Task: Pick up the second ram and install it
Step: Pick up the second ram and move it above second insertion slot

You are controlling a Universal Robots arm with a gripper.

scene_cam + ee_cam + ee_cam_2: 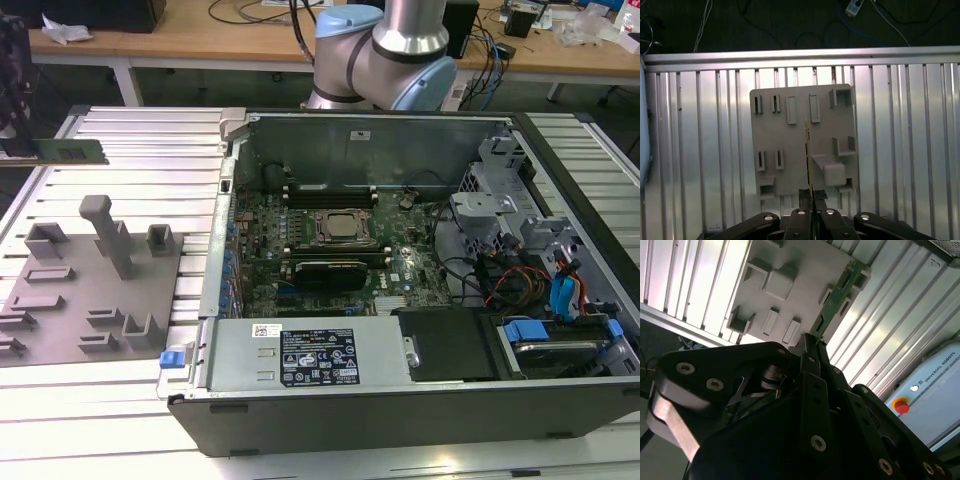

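The hand point(810, 342) is gripping the second ram point(841, 291) near its middle. Its fingers are closed narrow on the two flat faces of the board, so most of the green strip is projecting free beyond the fingertips. In the exterior view the second ram point(68, 151) is hanging level in the air at that view's left, well apart from the open computer case point(225, 300). It is sitting above the grey fixture plate point(60, 310), which is lying on the ribbed metal desk point(150, 140). In the first wrist view the board is showing edge-on as a thin line over the plate — touching none of its pegs or pockets, as far as I can tell.

By its look, the second ram is light and stiff but fragile, with a thin board, small chips and a contact edge best left clear of the fingers. Gripped near the middle, it is giving any knock only a shorter lever to twist it. This hold near the middle is likely steady, though the smooth faces could be slipping.
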